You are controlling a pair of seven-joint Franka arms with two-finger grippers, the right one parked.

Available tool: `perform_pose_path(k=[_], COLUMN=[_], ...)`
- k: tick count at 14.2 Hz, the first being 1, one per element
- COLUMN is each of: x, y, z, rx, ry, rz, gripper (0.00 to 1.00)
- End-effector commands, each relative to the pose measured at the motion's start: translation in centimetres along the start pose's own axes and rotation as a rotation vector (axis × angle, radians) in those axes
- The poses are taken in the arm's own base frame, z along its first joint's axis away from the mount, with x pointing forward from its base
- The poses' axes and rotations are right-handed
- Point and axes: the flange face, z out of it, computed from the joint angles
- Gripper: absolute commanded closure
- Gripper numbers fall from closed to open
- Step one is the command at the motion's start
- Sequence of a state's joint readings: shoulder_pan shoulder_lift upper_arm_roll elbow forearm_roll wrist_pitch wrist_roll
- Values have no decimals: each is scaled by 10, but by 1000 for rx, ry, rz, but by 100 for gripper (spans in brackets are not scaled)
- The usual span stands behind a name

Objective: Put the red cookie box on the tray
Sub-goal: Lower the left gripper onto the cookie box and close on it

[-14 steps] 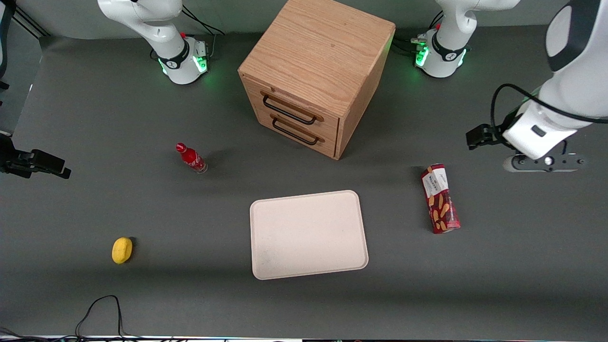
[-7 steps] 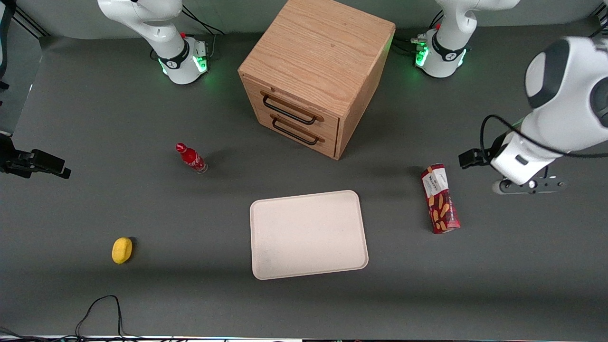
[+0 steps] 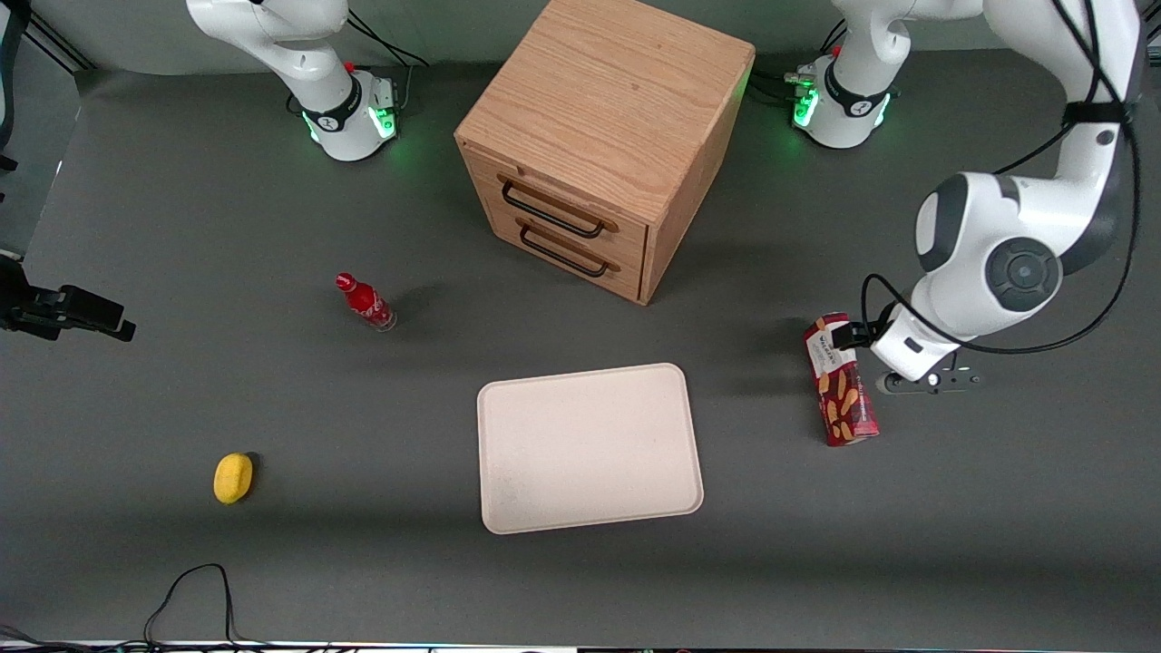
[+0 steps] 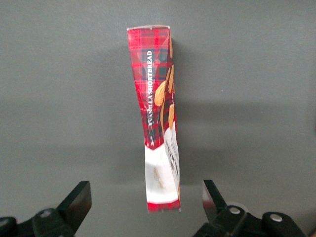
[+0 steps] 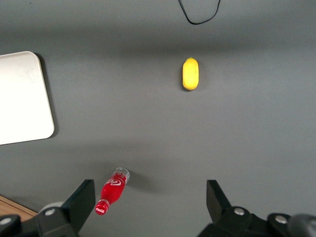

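Your left arm is bent over the working arm's end of the table, its big white elbow joint high above the grey tabletop [image 3: 998,508] and the wrist still well above the red cookie box [image 3: 841,381]. The gripper [image 3: 925,381] hangs well above the box's white label end, and nothing is touching the carton.

From the wrist camera you get what the front view can't give you: the gripper [image 4: 143,205] has its fingers [image 4: 78,202] spread wide, one to each side of the box's label end, with clear table between each finger and the carton. The red cookie box [image 4: 160,118] lies flat on the table there, showing its tartan side, the words VANILLA SHORTBREAD and a strip of its biscuit pictures.

From the front you see the layout instead. The box lies on the bare table, well apart from the tray, which sits nearer the middle. The wooden drawer cabinet [image 3: 603,145] stands farther from the camera than the tray, both drawers closed. Toward the parked arm's end stand a small red bottle [image 3: 365,302] and a yellow lemon-like object [image 3: 233,477].

In the front view your wrist housing covers a corner of the box's label end, and the fingers themselves are hard to make out under it. In the wrist view only the fingertips show; the rest of the gripper is cut off at the frame edge.
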State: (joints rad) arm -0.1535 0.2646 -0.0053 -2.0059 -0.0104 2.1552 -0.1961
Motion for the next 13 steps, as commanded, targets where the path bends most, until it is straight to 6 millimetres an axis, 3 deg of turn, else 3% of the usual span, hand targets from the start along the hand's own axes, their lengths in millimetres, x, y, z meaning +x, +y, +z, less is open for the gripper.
perform_pose_path(k=[1, 7, 9, 10, 13], x=[5, 14, 17, 17, 17], y=[1, 3, 4, 3, 2], z=[32, 65, 63, 62, 62], rx=[-4, -6, -11, -12, -11], ry=[9, 21, 46, 48, 42], rz=[-18, -18, -18, -20, -21], gripper=[0, 0, 0, 9, 58])
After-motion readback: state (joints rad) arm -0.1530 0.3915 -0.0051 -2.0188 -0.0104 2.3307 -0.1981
